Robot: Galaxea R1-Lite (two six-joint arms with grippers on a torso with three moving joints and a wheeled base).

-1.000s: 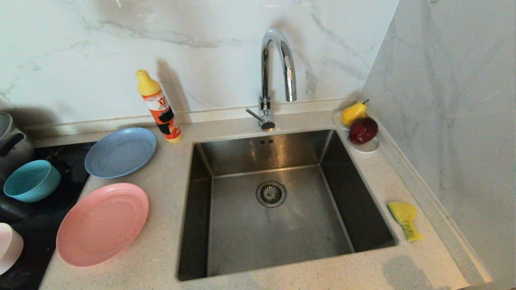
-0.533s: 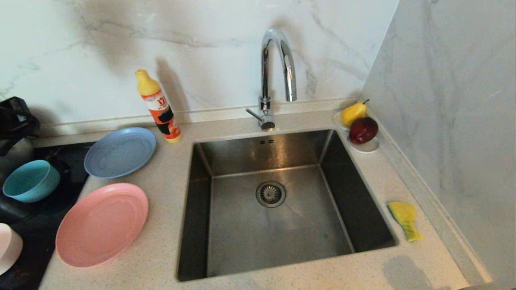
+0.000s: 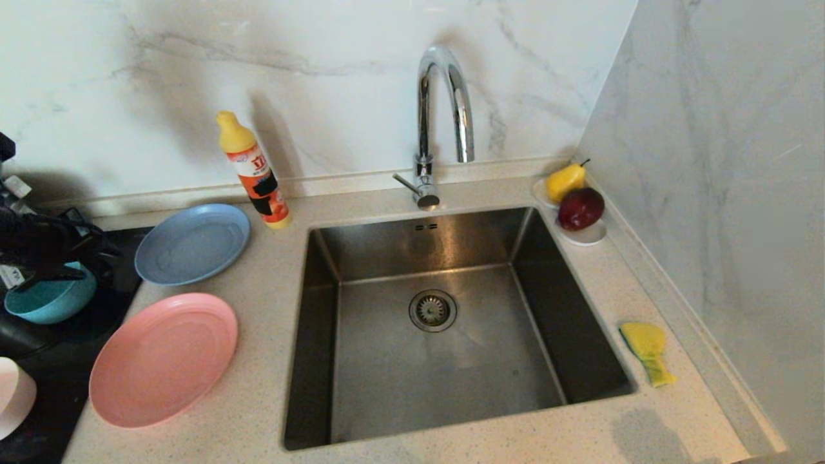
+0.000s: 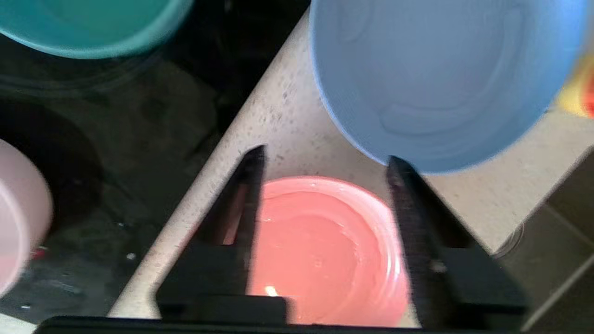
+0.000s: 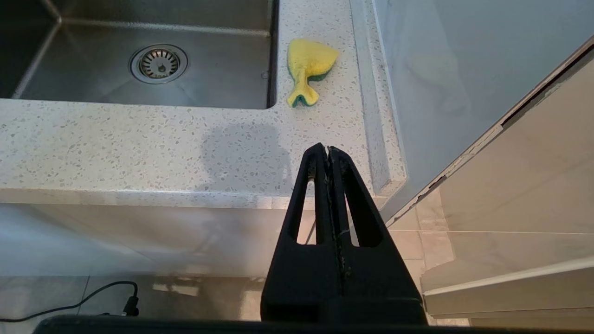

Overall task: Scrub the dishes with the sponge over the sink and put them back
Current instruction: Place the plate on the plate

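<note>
The pink plate and the blue plate lie on the counter left of the sink. The teal bowl and the pale pink bowl sit on the black cooktop. My left arm reaches in at the far left, partly covering the teal bowl. My left gripper is open and empty, above the pink plate and near the blue plate's rim. The yellow and green sponge lies right of the sink. My right gripper is shut and empty, off the counter's front edge, short of the sponge.
An orange detergent bottle stands behind the blue plate. The chrome faucet rises behind the sink. A small white dish with a pear and red fruit sits in the back right corner. A marble wall closes the right side.
My left arm has entered the head view from the far left, then dropped lower and moved right, now covering part of the teal bowl. Nothing else has moved.
</note>
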